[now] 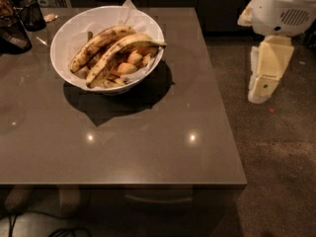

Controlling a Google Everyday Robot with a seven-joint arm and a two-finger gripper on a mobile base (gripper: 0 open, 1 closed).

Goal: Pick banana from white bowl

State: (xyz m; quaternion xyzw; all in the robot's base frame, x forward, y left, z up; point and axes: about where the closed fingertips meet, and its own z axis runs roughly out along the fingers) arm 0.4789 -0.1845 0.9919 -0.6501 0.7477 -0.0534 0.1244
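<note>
The white bowl [69, 38] stands on the far left part of the grey table [148, 142]. Two bananas lie in it side by side. The banana [121, 51] is the longer, yellower one in front, and its thin stem points right over the rim. The browner, shorter banana [98, 44] lies just behind it. My gripper [260, 94] hangs off the table's right side, pointing down over the floor, well right of the bowl and holding nothing.
Small pale orange fruits [126, 67] and white paper lie in the bowl under the bananas. A dark cup [32, 15] and a dark object [12, 33] sit at the table's far left corner. The table's right edge [222, 107] runs between bowl and gripper.
</note>
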